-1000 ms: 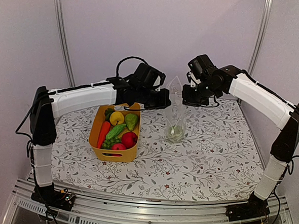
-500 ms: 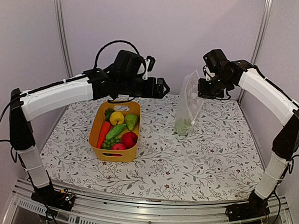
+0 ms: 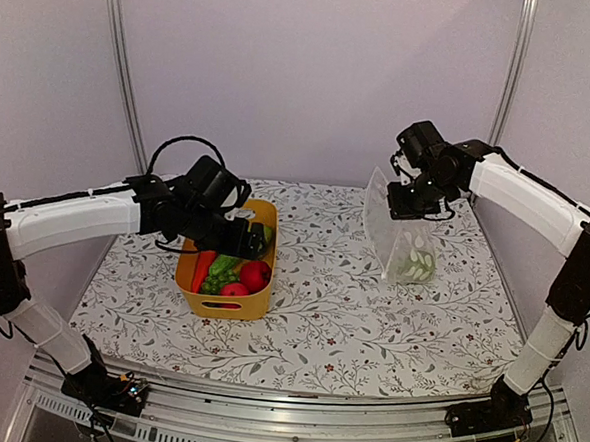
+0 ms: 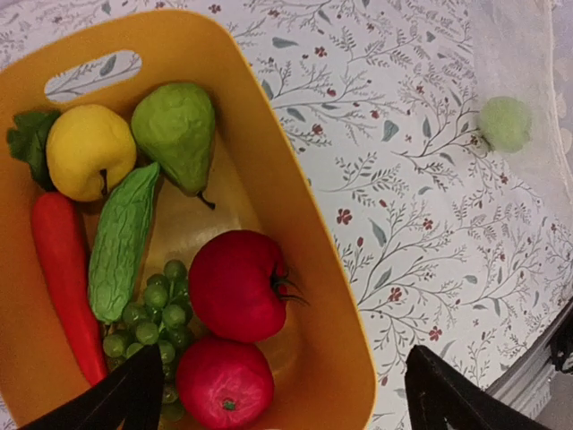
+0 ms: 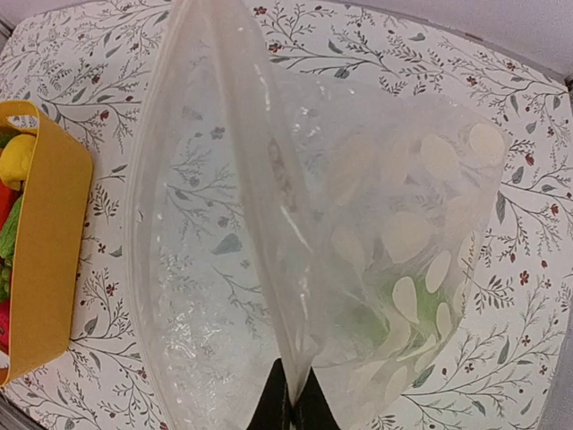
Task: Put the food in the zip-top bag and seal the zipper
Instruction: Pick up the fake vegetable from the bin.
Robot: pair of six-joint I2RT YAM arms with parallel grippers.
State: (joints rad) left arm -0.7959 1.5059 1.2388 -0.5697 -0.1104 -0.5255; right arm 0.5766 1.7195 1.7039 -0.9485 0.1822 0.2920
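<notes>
- The left gripper (image 3: 255, 241) hangs over the yellow tub (image 3: 240, 308) at centre left of the overhead view, jaws spread wide and holding nothing
- In the left wrist view its dark fingertips (image 4: 125, 403) show at the bottom edge, one over the inside of the tub, the other over the cloth outside its right wall
- Food lies in the tub: a carrot (image 4: 67, 278) along the left wall, a yellow fruit (image 4: 89, 150) and a green pear (image 4: 176, 130) at the top, a bumpy cucumber (image 4: 121, 242) between them, grapes (image 4: 152, 313) and two red pieces (image 4: 237, 285) lower down
- The right gripper (image 3: 408, 200), at upper right of the overhead view, is closed tight on the top edge of the dotted clear bag (image 3: 406, 243)
- The bag hangs down from that pinch, well apart from the tub, over the floral cloth (image 3: 319, 328)
- A pale green piece (image 3: 413, 267) sits in the bag's bottom corner
- I cannot tell whether the bag's lower end touches the cloth
</notes>
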